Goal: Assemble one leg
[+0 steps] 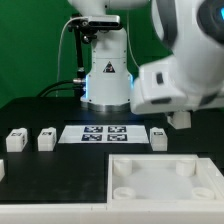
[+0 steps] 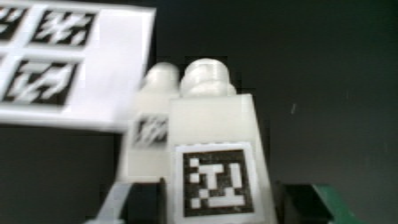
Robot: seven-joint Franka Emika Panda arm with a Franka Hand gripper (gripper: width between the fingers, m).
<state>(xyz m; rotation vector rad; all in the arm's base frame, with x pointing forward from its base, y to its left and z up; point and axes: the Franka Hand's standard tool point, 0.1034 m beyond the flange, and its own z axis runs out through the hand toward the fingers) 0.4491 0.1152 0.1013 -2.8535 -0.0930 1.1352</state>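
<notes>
In the wrist view my gripper [image 2: 222, 206] is shut on a leg [image 2: 215, 125], a white stubby block with a square marker on its face and a rounded peg at its far end. The dark fingers [image 2: 150, 202] press both its sides. A second leg [image 2: 150, 122] lies just behind it, beside the marker board [image 2: 63, 70]. In the exterior view my gripper [image 1: 180, 119] hangs above the table at the right, near the leg [image 1: 158, 137] lying by the marker board [image 1: 105, 133]. Two more legs [image 1: 15, 141] [image 1: 46, 139] lie at the left.
The large white square tray [image 1: 165, 180] with round corner sockets lies at the front right. The robot's base [image 1: 105, 75] stands at the back centre. The arm's bulky white link [image 1: 170, 85] hides part of the right side.
</notes>
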